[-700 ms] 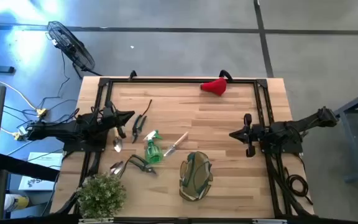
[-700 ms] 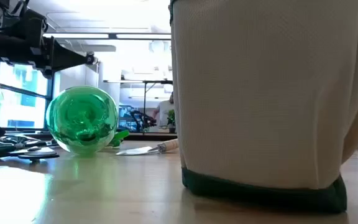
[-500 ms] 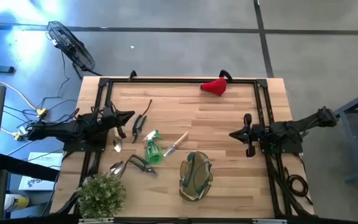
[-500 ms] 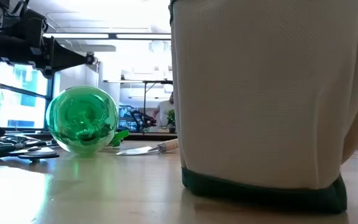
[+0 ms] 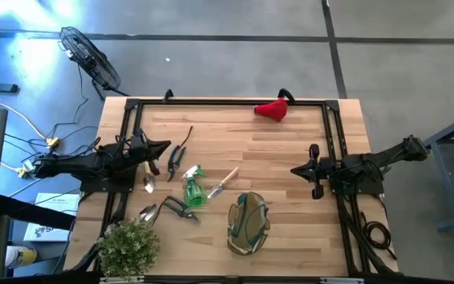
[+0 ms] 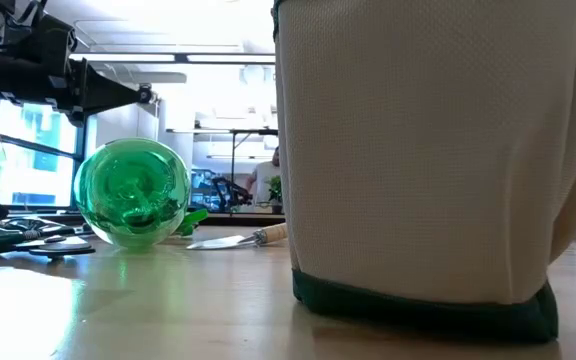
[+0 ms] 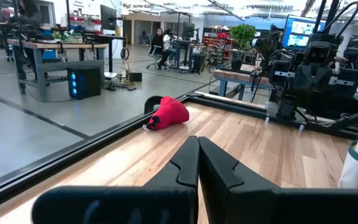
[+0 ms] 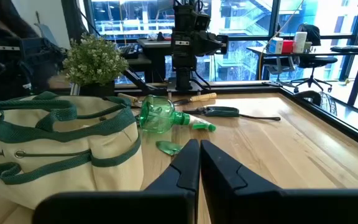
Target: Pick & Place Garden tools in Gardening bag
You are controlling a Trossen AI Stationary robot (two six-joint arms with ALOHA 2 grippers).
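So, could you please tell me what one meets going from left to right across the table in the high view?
potted plant → left gripper → pruners → green spray bottle → gardening bag → red piece → right gripper. Both grippers' fingers are shut and hold nothing.

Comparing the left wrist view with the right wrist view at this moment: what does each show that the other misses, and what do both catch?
Only the left wrist view shows the red piece by the table's far rail. Only the right wrist view shows the green spray bottle, the potted plant and pruners. Both show the gardening bag, just its edge in the left wrist view, plus each arm's own shut fingers: left gripper, right gripper.
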